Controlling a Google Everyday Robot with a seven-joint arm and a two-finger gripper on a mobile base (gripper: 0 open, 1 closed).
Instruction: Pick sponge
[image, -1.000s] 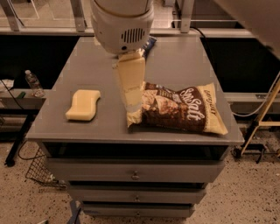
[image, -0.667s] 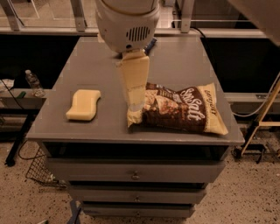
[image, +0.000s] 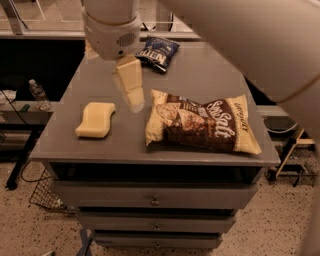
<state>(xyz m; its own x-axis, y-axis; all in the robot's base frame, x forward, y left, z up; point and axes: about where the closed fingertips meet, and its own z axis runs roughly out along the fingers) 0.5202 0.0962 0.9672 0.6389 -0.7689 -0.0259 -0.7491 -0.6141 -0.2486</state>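
The end effector (image: 134, 100) hovers between sponge (image: 96, 120) and chip bag (image: 200, 125), grip state unclear; sponge lies near left table (image: 210, 70) edge.

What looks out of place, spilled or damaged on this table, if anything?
Nothing stands out. The sponge lies flat on the table, front left. The big chip bag and the small dark bag behind it look intact, nothing spilled. The gripper hangs over the table between sponge and big chip bag, touching neither.
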